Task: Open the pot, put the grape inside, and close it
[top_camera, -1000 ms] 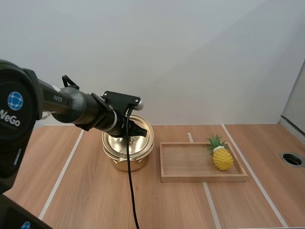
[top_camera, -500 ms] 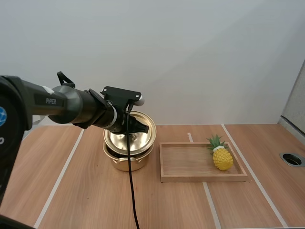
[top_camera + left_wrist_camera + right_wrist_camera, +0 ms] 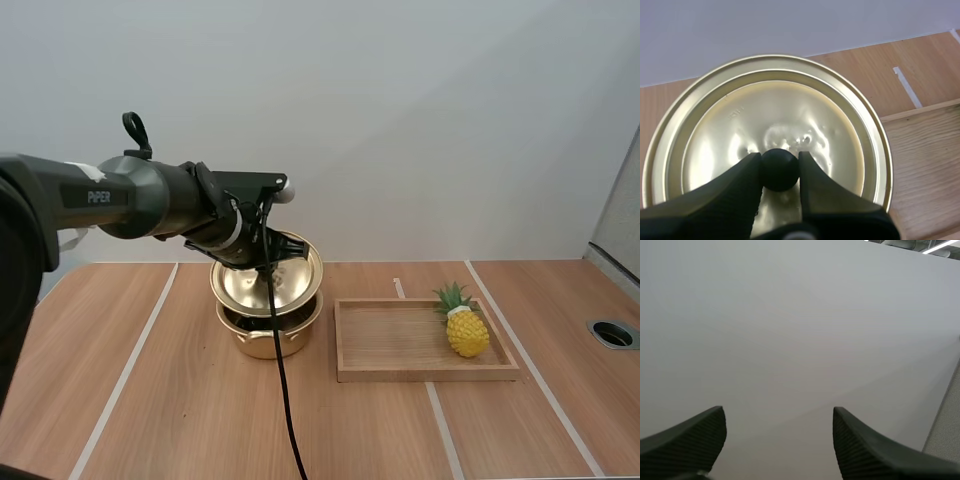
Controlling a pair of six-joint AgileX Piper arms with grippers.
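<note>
A gold pot (image 3: 268, 331) stands on the wooden table, left of the tray. Its gold lid (image 3: 267, 277) hangs a little above the pot's rim, tilted. My left gripper (image 3: 263, 252) is shut on the lid's black knob (image 3: 780, 169); in the left wrist view one finger presses on each side of the knob, over the lid (image 3: 765, 112). My right gripper (image 3: 777, 440) is open, its two fingers wide apart with nothing between them, facing a plain grey wall. A yellow toy pineapple (image 3: 466, 326) lies in the tray.
A shallow wooden tray (image 3: 400, 372) sits right of the pot, with the pineapple at its right end. A round hole (image 3: 613, 334) is set in the table near the right edge. White lines cross the tabletop.
My left gripper has raised the lid off the pot and carried it slightly up. The pot, tray and pineapple have stayed put.
</note>
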